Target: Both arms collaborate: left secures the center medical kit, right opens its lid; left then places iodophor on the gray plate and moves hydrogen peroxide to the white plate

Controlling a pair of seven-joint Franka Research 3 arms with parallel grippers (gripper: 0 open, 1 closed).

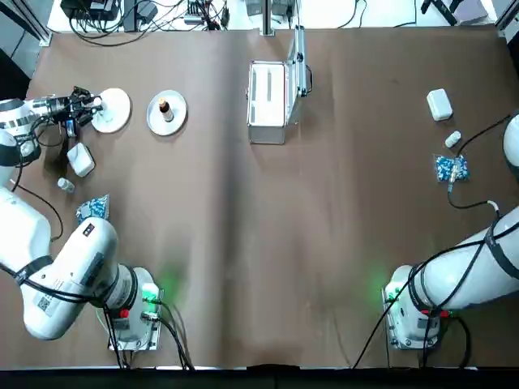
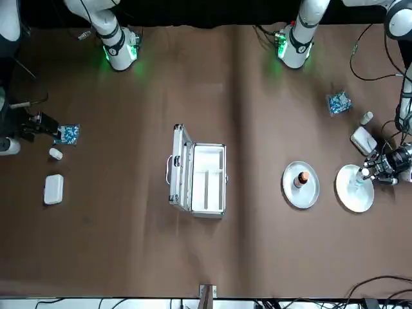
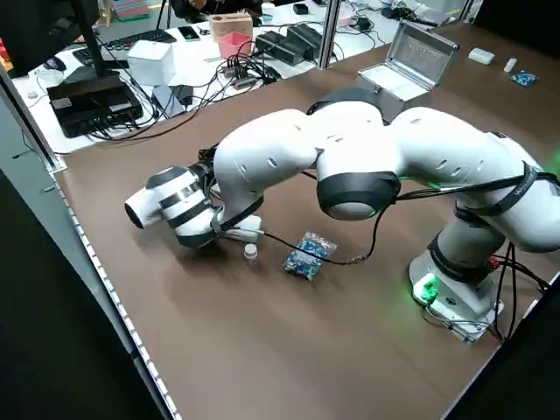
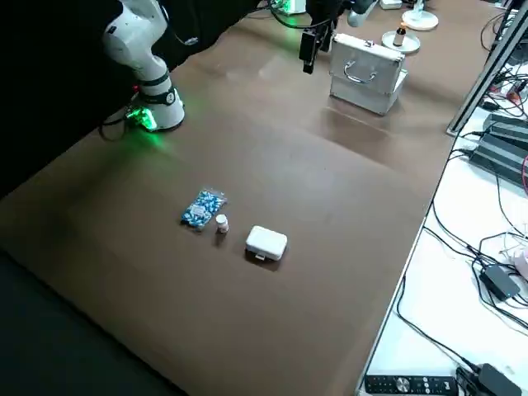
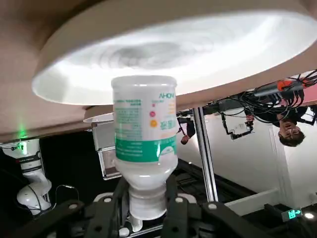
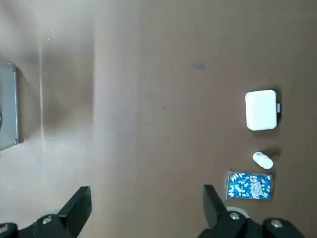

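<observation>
Resting against the white plate (image 1: 112, 109), the hydrogen peroxide (image 5: 144, 130) sits between the fingers of the left gripper (image 1: 91, 107), which are clamped on the bottle's cap end; in the left wrist view its base meets the plate's surface. Just beside the white plate, toward the medical kit (image 1: 268, 103), the gray plate (image 1: 167, 112) carries the iodophor (image 1: 164, 106), standing upright. The medical kit stands well apart from the white plate on that same side, beyond the gray plate, with its lid (image 1: 298, 61) raised upright on the side away from the plates.

On the near side of the white plate, toward the left arm's base, lie a small white box (image 1: 80, 159), a small white bottle (image 1: 66, 185) and a blue blister pack (image 1: 93, 208).

Far across the table from the white plate, past the kit, the right gripper (image 6: 143, 206) hangs above bare tabletop with its fingers spread wide and nothing between them.

A brown table (image 1: 243, 243) bears everything; behind the white plate and the kit, a bench (image 3: 131, 70) holds cables and electronics.
</observation>
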